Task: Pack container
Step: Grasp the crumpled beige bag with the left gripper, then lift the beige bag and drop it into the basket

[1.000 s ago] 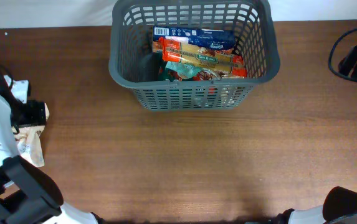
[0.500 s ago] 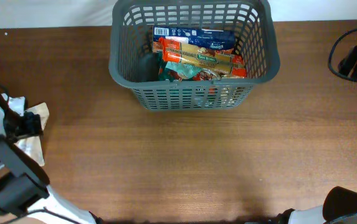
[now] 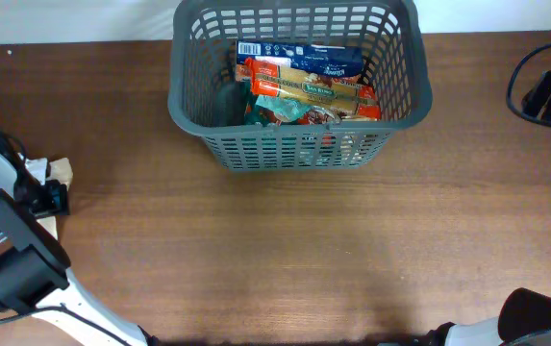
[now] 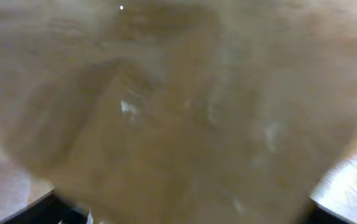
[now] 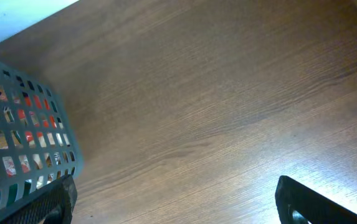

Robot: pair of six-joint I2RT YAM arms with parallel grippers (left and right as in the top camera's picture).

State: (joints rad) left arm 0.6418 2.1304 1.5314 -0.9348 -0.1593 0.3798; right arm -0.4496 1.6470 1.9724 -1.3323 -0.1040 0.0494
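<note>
Container [image 3: 294,149] sits far-centre on bench [image 3: 304,259], with food pkts [image 3: 306,88] piled inside, mostly toward its right half. L pincer [image 3: 46,198] hangs at the bench's left edge over a tan pkt [image 3: 60,173]. Its wrist cam shows only a tan blur, but it's still spread; can't tell whether it's closing. R pincer [image 5: 175,208] is spread wide above the bench, well apart from the container, whose corner shows at left of its wrist cam.
</note>
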